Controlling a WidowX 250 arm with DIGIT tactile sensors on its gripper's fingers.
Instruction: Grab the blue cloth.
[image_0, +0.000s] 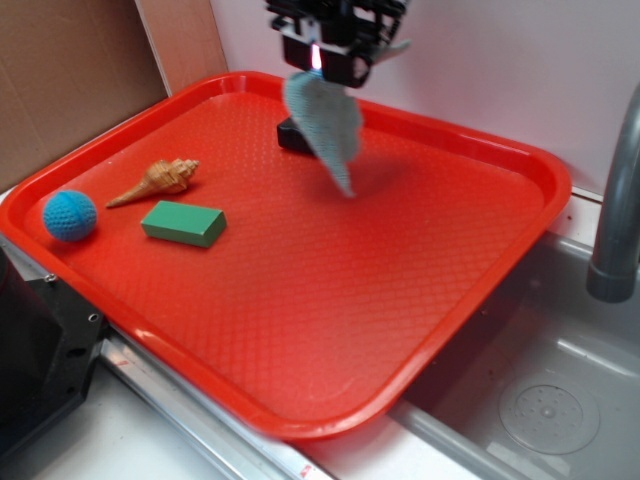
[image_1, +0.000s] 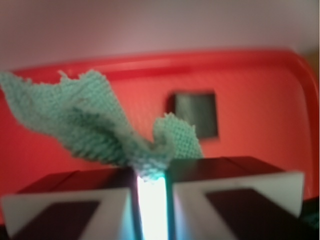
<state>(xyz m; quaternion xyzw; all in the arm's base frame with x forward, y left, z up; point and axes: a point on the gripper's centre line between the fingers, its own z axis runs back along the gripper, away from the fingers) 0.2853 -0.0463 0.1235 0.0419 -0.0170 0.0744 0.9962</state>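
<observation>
The blue cloth (image_0: 325, 125) hangs in the air over the far part of the red tray (image_0: 480, 290), pinched at its top by my gripper (image_0: 318, 62). Its lower tip dangles just above the tray floor. In the wrist view the cloth (image_1: 100, 127) spreads out in soft folds from between my two fingers, and my gripper (image_1: 151, 177) is shut on its bunched edge. A black block (image_0: 293, 135) lies on the tray behind the cloth; it is also in the wrist view as a dark square (image_1: 196, 114).
A green block (image_0: 184, 222), a spiral seashell (image_0: 158, 181) and a blue knitted ball (image_0: 69, 216) lie on the tray's left side. A grey faucet pipe (image_0: 618, 200) and sink basin (image_0: 545, 405) are at the right. A cardboard wall (image_0: 70, 80) stands at the left.
</observation>
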